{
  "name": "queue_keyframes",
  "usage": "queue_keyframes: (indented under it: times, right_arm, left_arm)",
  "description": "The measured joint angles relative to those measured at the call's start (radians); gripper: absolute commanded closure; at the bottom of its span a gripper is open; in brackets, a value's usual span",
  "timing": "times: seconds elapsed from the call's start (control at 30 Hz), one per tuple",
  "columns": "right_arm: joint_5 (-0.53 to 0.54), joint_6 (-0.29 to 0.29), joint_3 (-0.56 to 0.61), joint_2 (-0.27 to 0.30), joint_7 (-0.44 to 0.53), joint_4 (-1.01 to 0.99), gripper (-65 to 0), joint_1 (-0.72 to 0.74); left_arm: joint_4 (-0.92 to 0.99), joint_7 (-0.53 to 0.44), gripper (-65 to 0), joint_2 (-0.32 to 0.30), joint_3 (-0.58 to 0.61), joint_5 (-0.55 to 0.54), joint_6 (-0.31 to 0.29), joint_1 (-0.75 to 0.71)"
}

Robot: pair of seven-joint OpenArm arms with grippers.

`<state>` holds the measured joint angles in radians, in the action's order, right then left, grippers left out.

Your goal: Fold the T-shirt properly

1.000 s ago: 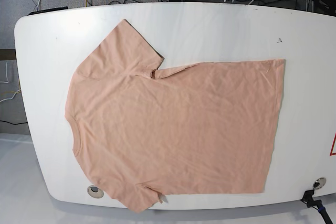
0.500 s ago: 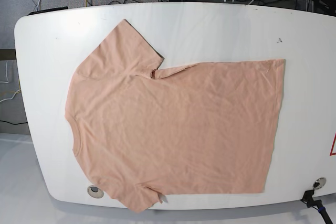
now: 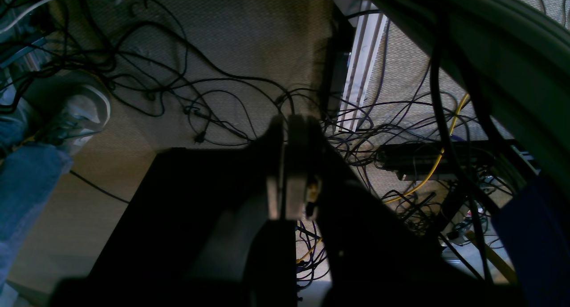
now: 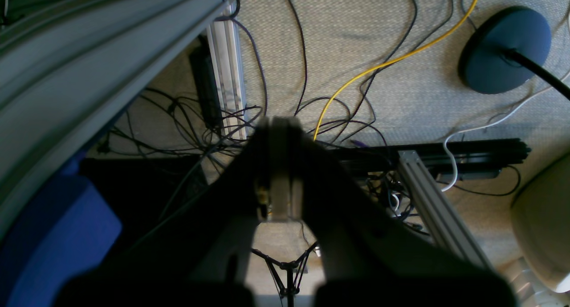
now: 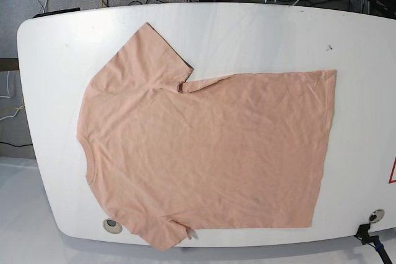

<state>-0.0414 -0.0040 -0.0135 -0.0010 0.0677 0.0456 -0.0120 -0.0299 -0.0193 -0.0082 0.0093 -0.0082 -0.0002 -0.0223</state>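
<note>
- Nearest the bottom of the base view, one short sleeve of the salmon-peach T-shirt [image 5: 204, 153] reached the lower edge of the white table [image 5: 260, 35], just beside a round grommet hole [image 5: 112, 224] at the lower left.
- The T-shirt lay spread flat and single-layered across the middle of the table, round neck toward the left of the frame, hem toward the right, its other sleeve angled up to the upper left; no print showed on the upturned side.
- No fold was visible, so in my judgement the task stood at its very start, with the first grasp not yet made.
- Farther off, past the top edge of the table, both arms were parked low over the cable-strewn carpet, well apart from the cloth.
- In the right wrist view, the right gripper [image 4: 279, 164] had its jaws pressed together on nothing, with a yellow cable [image 4: 383, 62] on the floor beyond it.
- In the left wrist view, the left gripper [image 3: 291, 164] was likewise closed and empty, above tangled black cables.
- The next move likely called for both pincers to part their jaws, come over the table, and pinch one long edge at shoulder and hem, so a side and its sleeve could be laid inward.
</note>
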Motion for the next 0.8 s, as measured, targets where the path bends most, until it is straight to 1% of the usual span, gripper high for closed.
queue_keyframes:
  times: [0.07,0.8]
  right_arm:
    - [0.0,-0.008,0.0,-0.002,0.0,-0.001,0.0,0.0]
    - [0.0,-0.006,0.0,-0.002,0.0,-0.001,0.0,-0.002]
  left_arm:
    - [0.001,0.0,0.0,0.0,0.0,0.0,0.0,0.0]
    - [0.006,-0.027,0.0,-0.004,0.013,0.006,0.0,-0.002]
